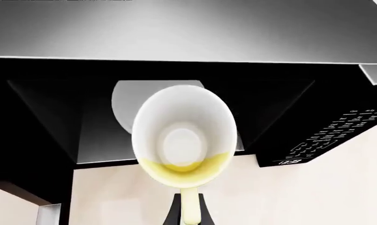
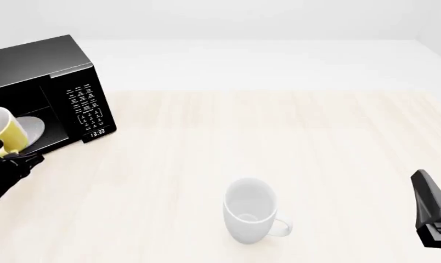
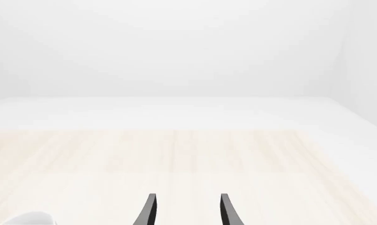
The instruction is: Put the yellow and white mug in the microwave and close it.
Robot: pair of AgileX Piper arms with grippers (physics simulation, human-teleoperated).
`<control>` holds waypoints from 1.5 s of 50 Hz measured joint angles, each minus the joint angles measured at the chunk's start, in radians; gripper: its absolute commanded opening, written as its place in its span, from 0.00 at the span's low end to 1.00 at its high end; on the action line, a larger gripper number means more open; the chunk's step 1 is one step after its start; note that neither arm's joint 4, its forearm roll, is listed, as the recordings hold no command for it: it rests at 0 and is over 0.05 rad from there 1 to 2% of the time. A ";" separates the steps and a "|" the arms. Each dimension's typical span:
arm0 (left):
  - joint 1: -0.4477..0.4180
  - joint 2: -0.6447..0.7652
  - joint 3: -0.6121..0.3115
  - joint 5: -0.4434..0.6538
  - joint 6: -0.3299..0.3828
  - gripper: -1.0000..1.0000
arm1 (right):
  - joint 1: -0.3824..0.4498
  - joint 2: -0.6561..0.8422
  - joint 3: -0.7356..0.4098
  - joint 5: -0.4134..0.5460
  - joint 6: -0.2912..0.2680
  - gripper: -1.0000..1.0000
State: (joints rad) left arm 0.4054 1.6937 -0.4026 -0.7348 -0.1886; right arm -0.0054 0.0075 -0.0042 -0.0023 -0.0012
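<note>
Between the fingers [image 1: 202, 212] of the left gripper [image 1: 188, 213], pinched: the yellow handle of the yellow and white mug [image 1: 184, 136], tipped so that its white inside faces back along the fingers. Just past the mug, beyond the fingertips: the open cavity of the microwave [image 1: 289, 117], black-walled, with the round white turntable plate [image 1: 127, 105] partly hidden behind the mug's rim. Off to one side of the cavity, the keypad [image 1: 332, 136] with white markings and a clock display [image 1: 290, 162] at its lower end. Mug held in the air at the mouth of the cavity, not resting on the plate; whether its rim has crossed the opening cannot be told.

From the front, at the far left edge: same mug [image 2: 3, 131] in front of the black box [image 2: 38, 66], with the dark left gripper [image 2: 1, 159] below and just in front of it.

Ahead of the right gripper [image 3: 187, 211], only pale wooden table [image 3: 188, 154]; its two dark fingers [image 3: 149, 208] apart with nothing between them, parked at the near right edge [image 2: 434, 216]. Well off to the side of those fingers, near the middle of the table: larger all-white mug [image 2: 251, 211], standing upright with its handle toward the right arm.
</note>
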 measured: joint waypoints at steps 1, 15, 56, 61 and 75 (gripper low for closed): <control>0.001 0.003 -0.003 0.001 -0.001 0.00 | 0.000 0.000 0.000 0.000 0.000 1.00; 0.017 0.033 -0.049 0.018 -0.009 0.00 | 0.000 0.000 0.000 0.000 0.000 1.00; 0.048 0.068 -0.150 0.058 -0.010 0.00 | 0.000 0.000 0.000 0.000 0.000 1.00; 0.050 0.076 -0.170 0.071 -0.011 0.00 | 0.000 0.000 0.000 0.000 0.000 1.00; 0.054 0.104 -0.228 0.107 -0.009 0.00 | 0.000 0.000 0.000 0.000 0.000 1.00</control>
State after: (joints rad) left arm 0.4599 1.7977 -0.6303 -0.6277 -0.1981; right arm -0.0054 0.0075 -0.0042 -0.0023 -0.0012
